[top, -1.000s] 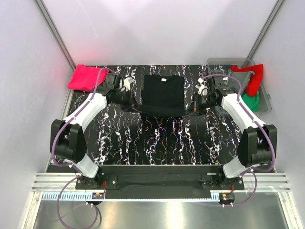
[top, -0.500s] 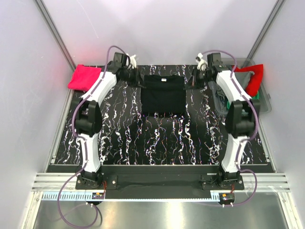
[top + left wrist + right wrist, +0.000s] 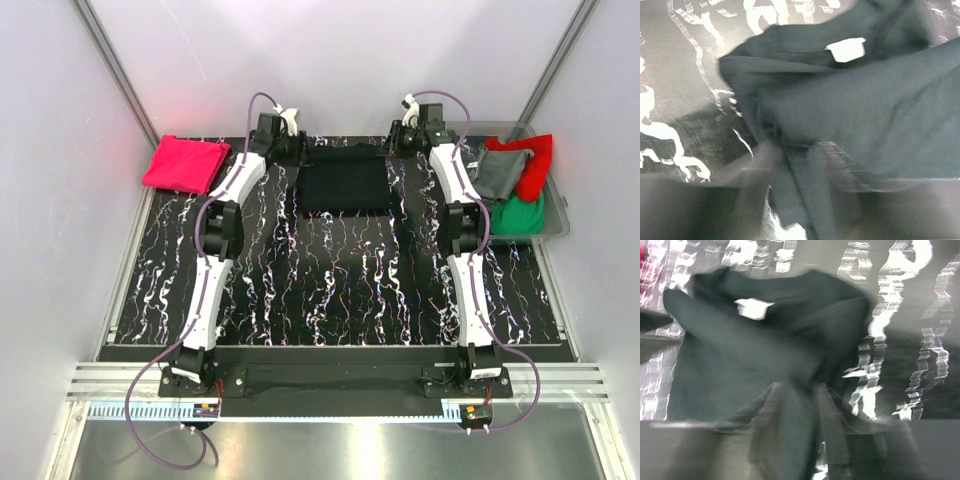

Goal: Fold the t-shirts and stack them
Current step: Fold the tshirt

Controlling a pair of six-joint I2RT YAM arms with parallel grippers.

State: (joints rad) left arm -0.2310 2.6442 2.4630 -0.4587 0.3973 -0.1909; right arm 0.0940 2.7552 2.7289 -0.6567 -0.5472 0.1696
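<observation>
The black t-shirt (image 3: 345,185) lies folded in half at the far middle of the table, a short wide rectangle. Both arms are stretched out to its far corners. My left gripper (image 3: 298,150) is at the far left corner and my right gripper (image 3: 396,148) at the far right corner. The left wrist view is blurred: my left gripper (image 3: 800,175) has its fingers apart with a strip of black cloth (image 3: 865,100) lying between them. In the equally blurred right wrist view, my right gripper (image 3: 805,415) is also parted over the cloth (image 3: 740,350). A white neck label (image 3: 845,50) shows.
A pink-red folded t-shirt (image 3: 185,163) lies at the far left corner. A clear bin (image 3: 560,225) at the far right holds a grey tee (image 3: 500,170), a red one (image 3: 537,160) and a green one (image 3: 520,213). White walls close in on three sides.
Both arms swung from the shirt's near corners to its far edge, carrying the near hem over and folding the black shirt in half. Both grippers went from shut to parted.
</observation>
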